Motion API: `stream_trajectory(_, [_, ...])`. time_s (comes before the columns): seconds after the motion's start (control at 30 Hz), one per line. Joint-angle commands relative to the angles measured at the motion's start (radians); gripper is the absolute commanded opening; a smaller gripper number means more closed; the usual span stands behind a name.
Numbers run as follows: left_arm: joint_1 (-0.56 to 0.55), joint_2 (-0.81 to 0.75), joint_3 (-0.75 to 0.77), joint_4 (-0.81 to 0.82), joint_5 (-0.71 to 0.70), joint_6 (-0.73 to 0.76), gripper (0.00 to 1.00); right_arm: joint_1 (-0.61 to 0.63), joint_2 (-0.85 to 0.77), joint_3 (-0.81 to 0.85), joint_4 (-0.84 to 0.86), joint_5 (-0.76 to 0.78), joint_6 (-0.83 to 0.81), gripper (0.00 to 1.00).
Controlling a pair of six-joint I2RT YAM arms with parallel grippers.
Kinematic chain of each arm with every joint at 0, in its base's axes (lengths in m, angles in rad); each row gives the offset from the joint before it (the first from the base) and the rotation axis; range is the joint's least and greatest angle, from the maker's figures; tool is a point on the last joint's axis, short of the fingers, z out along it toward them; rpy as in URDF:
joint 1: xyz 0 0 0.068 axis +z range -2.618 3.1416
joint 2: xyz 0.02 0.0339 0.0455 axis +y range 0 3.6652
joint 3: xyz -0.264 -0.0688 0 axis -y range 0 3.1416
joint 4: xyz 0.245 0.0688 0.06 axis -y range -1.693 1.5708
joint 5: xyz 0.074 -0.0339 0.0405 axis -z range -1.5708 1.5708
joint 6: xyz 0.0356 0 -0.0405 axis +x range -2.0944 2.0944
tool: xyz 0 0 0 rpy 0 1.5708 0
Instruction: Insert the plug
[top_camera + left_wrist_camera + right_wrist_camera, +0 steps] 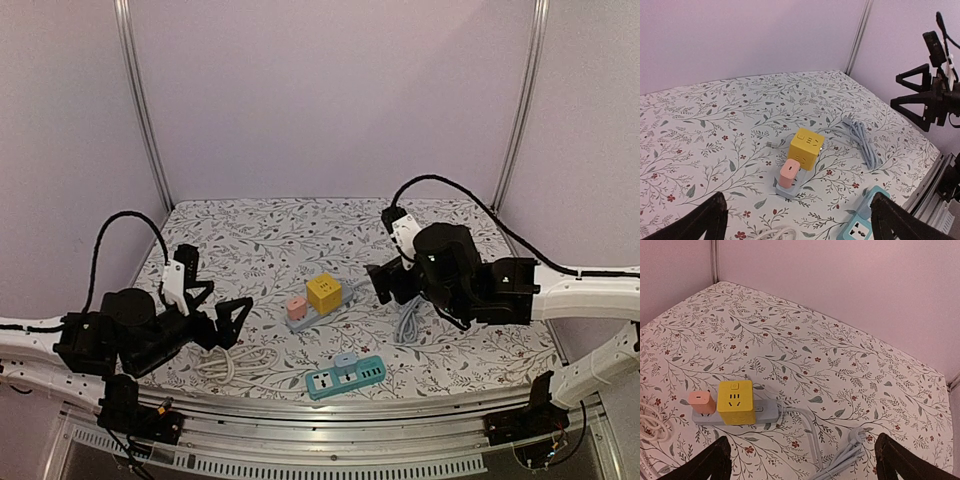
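Note:
A grey power strip lies mid-table with a yellow cube adapter and a pink plug seated in it. Both also show in the left wrist view, cube and pink plug, and in the right wrist view, cube and pink plug. The strip's grey cable ends in a loose plug lying on the cloth. My left gripper is open and empty, left of the strip. My right gripper is open and empty, right of the cube.
A teal power strip with a light blue plug in it lies near the front edge. A coiled white cable lies at the front left. The bundled grey cable lies right of the strip. Walls and metal posts enclose the table.

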Motion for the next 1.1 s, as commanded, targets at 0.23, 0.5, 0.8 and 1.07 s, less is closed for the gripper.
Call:
stream_trajectory(0.23, [-0.012,0.062,-0.042,0.078,-0.105,0.016,1.00,-0.148,-0.172,-0.234,0.334,-0.111,0.306,0.99])
stream_trajectory(0.5, [0.022,0.138,-0.065,0.139,-0.240,0.022,0.99,-0.421,-0.290,-0.380,0.454,-0.300,0.427,0.99])
stream_trajectory(0.8, [0.162,0.247,-0.102,0.242,-0.247,0.019,0.99,-0.508,-0.313,-0.458,0.563,-0.292,0.363,0.99])
stream_trajectory(1.07, [0.234,0.296,-0.147,0.377,-0.260,0.077,0.99,-0.509,-0.293,-0.511,0.678,-0.256,0.280,0.99])
